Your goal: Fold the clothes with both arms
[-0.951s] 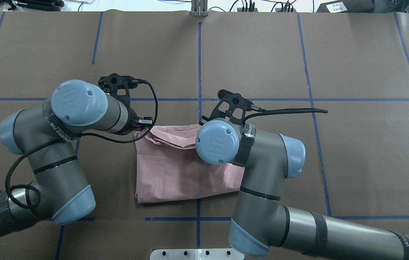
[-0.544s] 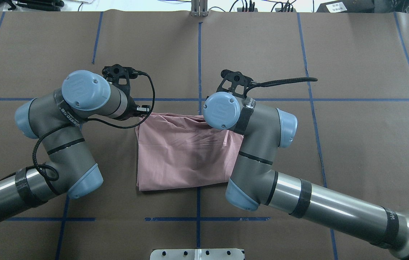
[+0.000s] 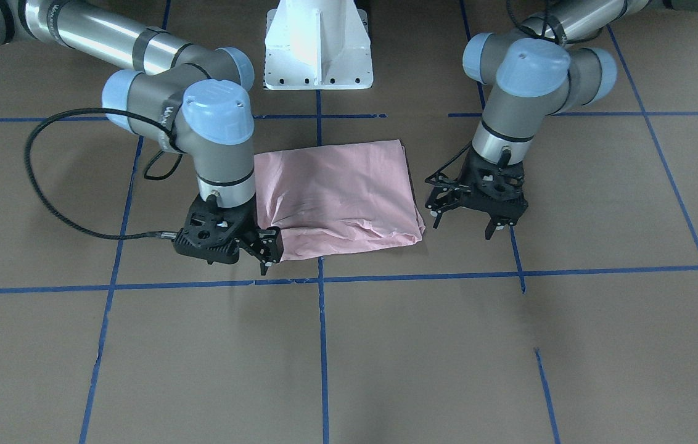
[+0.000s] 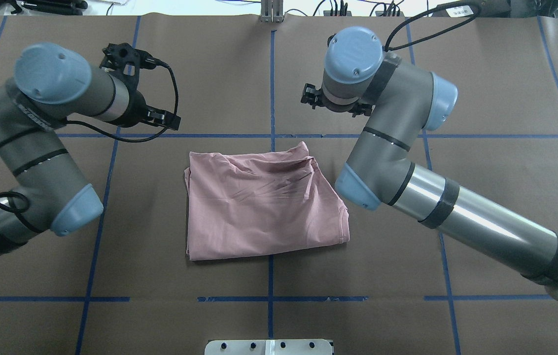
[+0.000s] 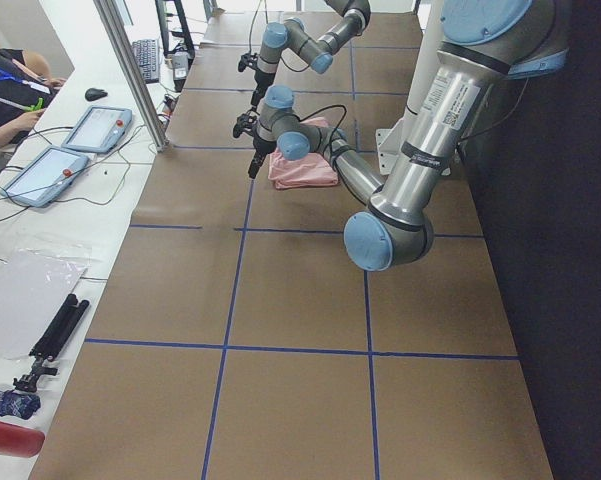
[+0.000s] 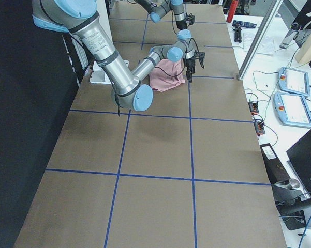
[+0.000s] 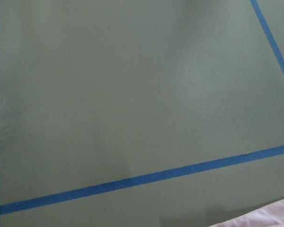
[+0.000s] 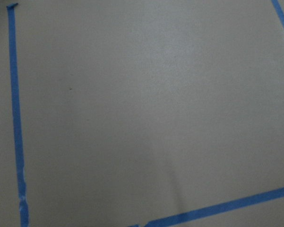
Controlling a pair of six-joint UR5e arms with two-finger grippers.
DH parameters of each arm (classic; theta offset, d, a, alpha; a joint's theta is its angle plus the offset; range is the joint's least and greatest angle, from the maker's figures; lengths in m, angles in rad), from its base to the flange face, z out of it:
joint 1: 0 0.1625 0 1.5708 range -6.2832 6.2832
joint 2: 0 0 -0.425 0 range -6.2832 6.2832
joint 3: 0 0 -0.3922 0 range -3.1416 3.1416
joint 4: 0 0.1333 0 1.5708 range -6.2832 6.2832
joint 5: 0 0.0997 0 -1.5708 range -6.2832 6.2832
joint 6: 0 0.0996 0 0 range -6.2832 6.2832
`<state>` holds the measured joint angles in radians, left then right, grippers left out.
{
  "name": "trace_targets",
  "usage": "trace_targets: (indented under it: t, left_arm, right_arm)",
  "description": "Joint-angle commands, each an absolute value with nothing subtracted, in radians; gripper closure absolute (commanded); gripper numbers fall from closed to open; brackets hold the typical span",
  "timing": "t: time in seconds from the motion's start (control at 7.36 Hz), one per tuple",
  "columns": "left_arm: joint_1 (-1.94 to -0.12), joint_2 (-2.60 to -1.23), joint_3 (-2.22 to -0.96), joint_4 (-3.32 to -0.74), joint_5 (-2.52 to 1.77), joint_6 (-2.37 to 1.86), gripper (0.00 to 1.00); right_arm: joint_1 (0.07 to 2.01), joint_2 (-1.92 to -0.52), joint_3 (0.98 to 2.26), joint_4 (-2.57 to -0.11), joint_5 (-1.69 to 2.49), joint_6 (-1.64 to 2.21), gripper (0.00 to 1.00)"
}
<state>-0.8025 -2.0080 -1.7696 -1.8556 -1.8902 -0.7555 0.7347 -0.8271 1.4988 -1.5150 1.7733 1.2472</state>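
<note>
**Item 1: T-shirt**. Pale pink, plain side up, folded to a rough rectangle. It lies flat near the middle of the bench, well clear of every edge. It sits astride the blue tape line that runs from the robot-side edge to the far edge. The side toward the far edge is rumpled into ridges, and the side toward the robot lies smoother. Nothing grips it.

**Item 2: left arm**. Grey tube with light blue joint caps, bent over the bench's left half.

**Item 3: left pincer**. It hangs raised off the T-shirt's left side, fingers pointing down. The fingers are spread wide with nothing between them, and they are apart from the cloth. Its wrist view shows bench paper, tape and a sliver of pink in the lower right corner.

**Item 4: right arm**. It reaches across the bench's right half, with its wrist toward the far edge.

**Item 5: right pincer**. It is raised by the T-shirt's far right corner. The front-facing view overlaps it with that corner, but the overhead view shows it clear of the cloth. Its wrist view holds only bare paper and tape. Its fingers are spread wide.

**Item 6: white pedestal**. It stands at the middle of the robot-side edge.
</note>
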Motion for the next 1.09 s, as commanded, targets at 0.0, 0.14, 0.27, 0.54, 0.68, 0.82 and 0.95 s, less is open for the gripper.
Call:
trace_targets:
  t: [0.0, 0.14, 0.27, 0.54, 0.68, 0.82, 0.95]
  left_arm:
    - [-0.984, -1.904, -1.859, -1.794, -2.014, -0.440, 0.00]
    - [-1.077, -1.884, -1.858, -1.746, -2.040, -0.264, 0.00]
    - [-1.192, -1.862, -1.850, -1.691, -2.057, -0.072, 0.00]
    - [-1.412, -1.766, -1.804, -1.661, -2.135, 0.153, 0.00]
    - [-1.492, -1.711, -1.766, -1.669, -2.184, 0.226, 0.00]
    - [-1.526, -1.619, -1.772, -1.687, -2.198, 0.227, 0.00]
    - [-1.526, -1.573, -1.732, -1.690, -2.188, 0.185, 0.00]
  right_arm:
    - [0.921, -0.949, 1.610, -1.551, 1.973, 0.945, 0.00]
    - [1.046, -1.003, 1.662, -1.633, 2.074, 0.707, 0.00]
    - [1.169, -1.075, 1.696, -1.716, 2.118, 0.435, 0.00]
    - [1.380, -1.237, 1.695, -1.772, 2.149, 0.012, 0.00]
    - [1.447, -1.344, 1.683, -1.769, 2.189, -0.083, 0.00]
    - [1.477, -1.449, 1.687, -1.749, 2.191, -0.083, 0.00]
    - [1.505, -1.524, 1.674, -1.717, 2.192, -0.084, 0.00]
